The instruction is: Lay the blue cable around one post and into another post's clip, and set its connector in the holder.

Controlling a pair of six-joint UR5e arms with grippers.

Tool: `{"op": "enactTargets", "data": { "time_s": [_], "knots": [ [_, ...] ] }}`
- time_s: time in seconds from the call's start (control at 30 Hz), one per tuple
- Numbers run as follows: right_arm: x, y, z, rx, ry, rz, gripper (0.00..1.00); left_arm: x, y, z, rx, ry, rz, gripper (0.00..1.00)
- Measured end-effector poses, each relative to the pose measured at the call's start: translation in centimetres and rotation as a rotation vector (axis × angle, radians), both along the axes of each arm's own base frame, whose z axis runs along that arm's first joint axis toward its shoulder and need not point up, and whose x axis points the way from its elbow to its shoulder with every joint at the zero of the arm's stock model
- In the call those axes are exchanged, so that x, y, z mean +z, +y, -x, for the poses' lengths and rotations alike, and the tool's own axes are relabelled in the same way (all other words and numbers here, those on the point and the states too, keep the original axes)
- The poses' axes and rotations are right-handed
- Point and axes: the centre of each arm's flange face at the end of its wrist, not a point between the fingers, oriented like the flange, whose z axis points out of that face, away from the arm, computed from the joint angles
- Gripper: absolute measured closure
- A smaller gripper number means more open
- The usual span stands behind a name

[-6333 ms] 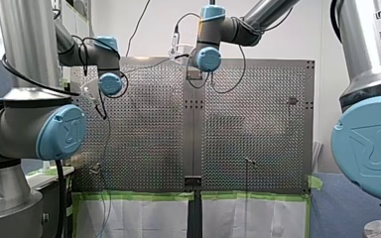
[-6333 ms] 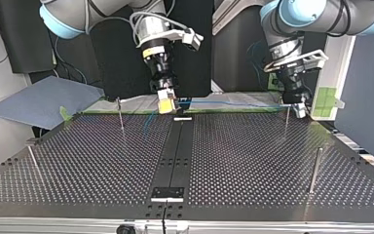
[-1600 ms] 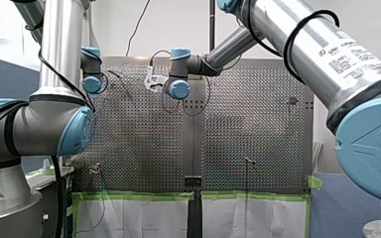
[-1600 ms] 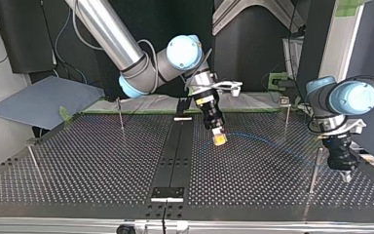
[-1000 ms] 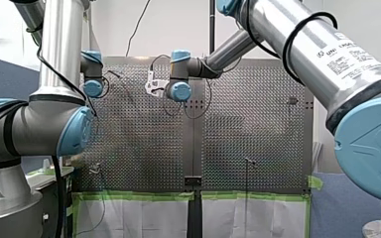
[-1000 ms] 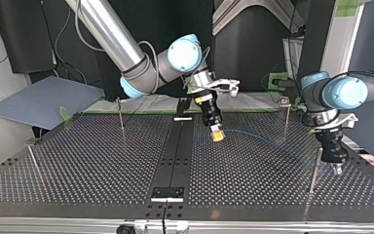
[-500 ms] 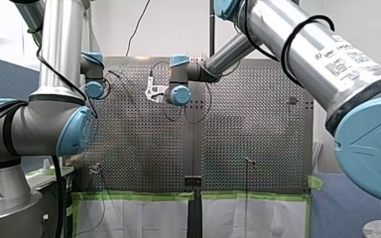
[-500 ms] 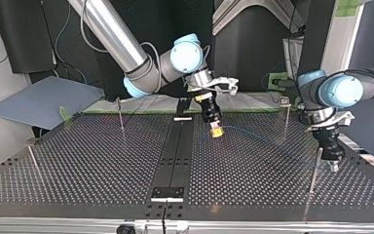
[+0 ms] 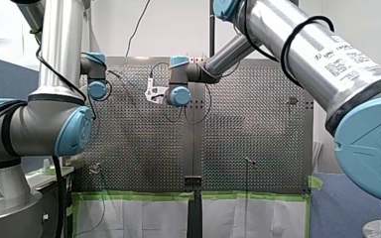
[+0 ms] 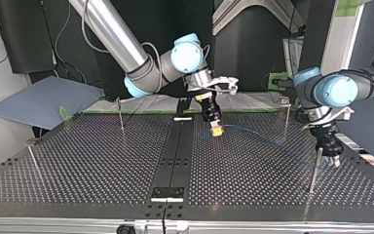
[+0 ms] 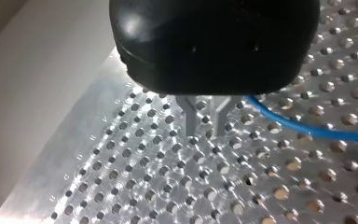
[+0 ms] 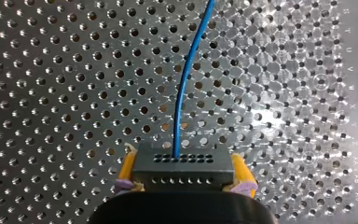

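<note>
My right pincer (image 12: 184, 170) clamps the connector (image 12: 182, 163); whether my left pincer (image 11: 206, 129) holds the blue cable (image 11: 307, 127) is hidden

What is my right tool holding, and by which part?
My right tool grips the connector of the blue cable by its two sides, between yellow pads.
</note>
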Motion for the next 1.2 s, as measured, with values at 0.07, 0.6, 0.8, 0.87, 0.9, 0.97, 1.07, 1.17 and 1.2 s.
{"op": "enactTargets", "data": {
  "time_s": [0.07,0.6,0.8,0.87,0.9,0.97,1.07,1.17,1.2],
  "knots": [
    [-0.2,0.1,0.1,-0.002,0.010,-0.006,1.00,-0.1,-0.3,0.1,0.006,0.010,-0.002,0.09],
    [-4.0,0.3,1.7,-0.042,0.048,-0.040,1.00,-0.7,-1.5,0.6,0.014,0.045,-0.009,0.02],
    [-5.9,-0.4,3.1,-0.083,0.051,-0.050,1.00,-1.3,-1.7,0.8,0.001,0.023,0.001,0.02],
    [-6.6,-0.7,3.6,-0.094,0.045,-0.056,1.00,-1.3,-1.8,0.7,-0.004,0.016,0.001,0.02],
    [-6.9,-0.7,3.8,-0.097,0.044,-0.058,1.00,-1.3,-1.8,0.7,-0.007,0.014,0.001,0.02],
    [-7.5,-1.1,4.3,-0.108,0.038,-0.063,1.00,-1.3,-1.8,0.7,-0.012,0.011,0.000,0.02],
    [-8.5,-1.9,5.4,-0.129,0.027,-0.073,1.00,-1.3,-1.9,0.7,-0.021,0.009,-0.002,0.02],
    [-9.5,-2.5,6.4,-0.149,0.022,-0.077,1.00,-1.5,-2.0,0.5,-0.030,0.011,-0.003,0.02],
    [-9.8,-2.7,6.8,-0.156,0.021,-0.077,1.00,-1.6,-2.0,0.5,-0.034,0.014,-0.003,0.02]
  ]
}}
